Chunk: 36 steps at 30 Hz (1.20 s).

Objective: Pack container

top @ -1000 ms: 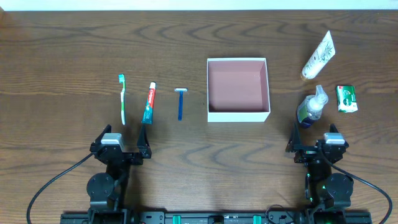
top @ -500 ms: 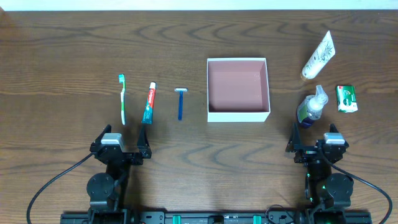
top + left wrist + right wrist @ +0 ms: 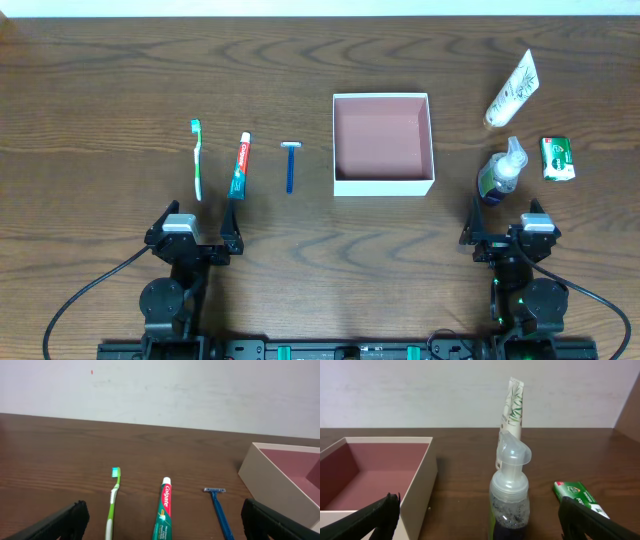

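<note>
Overhead view: a square, shallow white cardboard container (image 3: 384, 185) with a dusty-pink inside sits empty at the middle of the brown wooden bench (image 3: 100, 80), likely so either arm can reach it. A green-and-white toothbrush (image 3: 197, 160), red-and-green toothpaste tube (image 3: 240, 167) and blue razor (image 3: 290, 166) lie in a row left of it, before the left jaws; a white leaf-printed tube (image 3: 513, 89), dark pump bottle (image 3: 500, 173) and green packet (image 3: 558, 159) sit right of it, by the right jaws. Both pairs of jaws are spread wide, holding nothing.
</note>
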### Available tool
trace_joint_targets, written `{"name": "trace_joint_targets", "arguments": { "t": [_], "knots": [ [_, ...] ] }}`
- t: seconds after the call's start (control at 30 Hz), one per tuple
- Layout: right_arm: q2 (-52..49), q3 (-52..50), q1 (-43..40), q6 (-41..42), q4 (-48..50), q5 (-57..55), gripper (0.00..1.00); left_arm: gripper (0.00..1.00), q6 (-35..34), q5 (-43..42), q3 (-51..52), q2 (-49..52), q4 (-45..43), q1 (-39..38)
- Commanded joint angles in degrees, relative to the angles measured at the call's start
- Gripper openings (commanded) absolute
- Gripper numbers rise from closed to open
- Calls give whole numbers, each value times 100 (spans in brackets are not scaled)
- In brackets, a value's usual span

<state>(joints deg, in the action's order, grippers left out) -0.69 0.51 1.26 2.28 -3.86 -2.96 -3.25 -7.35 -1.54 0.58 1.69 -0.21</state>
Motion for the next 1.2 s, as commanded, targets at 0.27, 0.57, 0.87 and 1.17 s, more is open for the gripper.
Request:
{"name": "trace_joint_targets", "arguments": {
  "t": [0.27,0.57,0.87,1.17],
  "knots": [
    [37,-22,15,-85,-20,22,99,98,-1443,-1499,118,-24,-42,31],
    [37,-22,15,-85,-20,22,99,98,-595,-1812,-1244,332,398,31],
    [37,-22,15,-87,-20,22,99,98,1073,-1528,-5165,3906,4262,31],
    [37,-22,15,-85,-20,22,99,98,1172,-737,-8188,7364,6795,-37]
  ]
}}
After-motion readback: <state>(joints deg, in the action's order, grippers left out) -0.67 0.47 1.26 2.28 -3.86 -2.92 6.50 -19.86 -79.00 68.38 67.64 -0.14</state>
